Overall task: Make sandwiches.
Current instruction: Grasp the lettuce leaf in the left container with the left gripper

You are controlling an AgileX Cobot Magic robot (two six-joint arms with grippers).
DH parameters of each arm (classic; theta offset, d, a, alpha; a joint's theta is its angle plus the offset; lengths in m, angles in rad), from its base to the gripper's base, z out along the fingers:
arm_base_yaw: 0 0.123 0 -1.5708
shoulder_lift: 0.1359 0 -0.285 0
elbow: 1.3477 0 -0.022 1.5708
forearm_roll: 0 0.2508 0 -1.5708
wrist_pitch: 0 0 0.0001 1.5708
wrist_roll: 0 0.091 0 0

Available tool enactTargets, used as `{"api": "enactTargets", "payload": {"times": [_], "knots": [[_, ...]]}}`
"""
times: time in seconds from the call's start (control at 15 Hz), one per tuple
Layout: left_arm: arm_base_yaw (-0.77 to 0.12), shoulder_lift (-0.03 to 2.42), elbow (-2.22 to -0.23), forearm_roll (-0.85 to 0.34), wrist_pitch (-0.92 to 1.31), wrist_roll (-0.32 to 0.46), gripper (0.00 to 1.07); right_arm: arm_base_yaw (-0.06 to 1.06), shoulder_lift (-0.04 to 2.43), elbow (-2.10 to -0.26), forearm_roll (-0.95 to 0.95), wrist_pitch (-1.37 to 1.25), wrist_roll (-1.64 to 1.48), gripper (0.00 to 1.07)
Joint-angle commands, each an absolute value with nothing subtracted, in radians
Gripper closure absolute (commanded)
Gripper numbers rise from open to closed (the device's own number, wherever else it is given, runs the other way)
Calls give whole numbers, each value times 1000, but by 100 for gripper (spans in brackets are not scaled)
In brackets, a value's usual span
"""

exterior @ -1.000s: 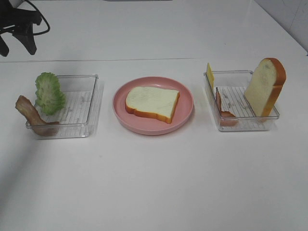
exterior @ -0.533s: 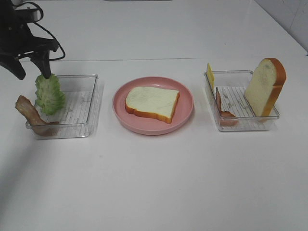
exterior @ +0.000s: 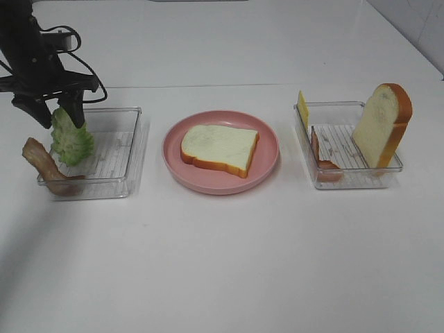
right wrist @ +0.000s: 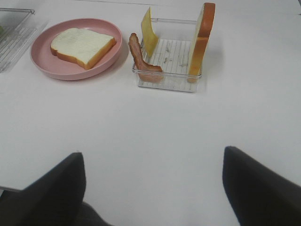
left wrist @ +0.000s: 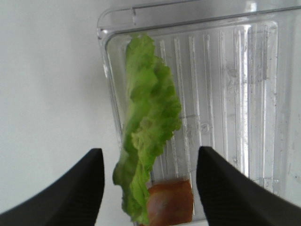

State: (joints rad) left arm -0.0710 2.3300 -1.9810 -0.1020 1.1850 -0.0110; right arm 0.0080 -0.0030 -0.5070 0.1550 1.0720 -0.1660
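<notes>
Flat bread slice (exterior: 220, 149): white crumb, orange-brown crust, lying face-up on pink plate (exterior: 222, 182).
Left of plate: lettuce leaf (exterior: 71, 137), ruffled green, standing on edge; bacon strip A (exterior: 47, 166), reddish-brown, bent, just beside the leaf.
Right of plate: cheese slice (exterior: 302, 109), yellow, upright; bacon strip B (exterior: 322, 158), on edge, close by it; upright bread (exterior: 383, 125), farthest from plate, tilted.

Place: a robot test bench, lab-type setting.
Evidence:
- bare white table (exterior: 222, 263) as the only work surface
- black robot arm (exterior: 28, 52) over one corner
- toy bread slice (exterior: 218, 147) staged on a pink plate (exterior: 267, 170)
- toy lettuce leaf (exterior: 71, 139) in the left clear plastic tray (exterior: 132, 149)
- matching right tray (exterior: 347, 182) opposite
</notes>
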Motion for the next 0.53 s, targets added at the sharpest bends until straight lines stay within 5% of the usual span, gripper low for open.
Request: {"api": "enactTargets", "payload": {"times": [0.07,0.53], "knots": [[-74,2335,-1973,-100,1162,-17,70,3,-17,-505,159,1064,-163,31],[-74,2335,-1973,-96,1196,-9,68,3,-17,-505,159,1064,-163,31]]}}
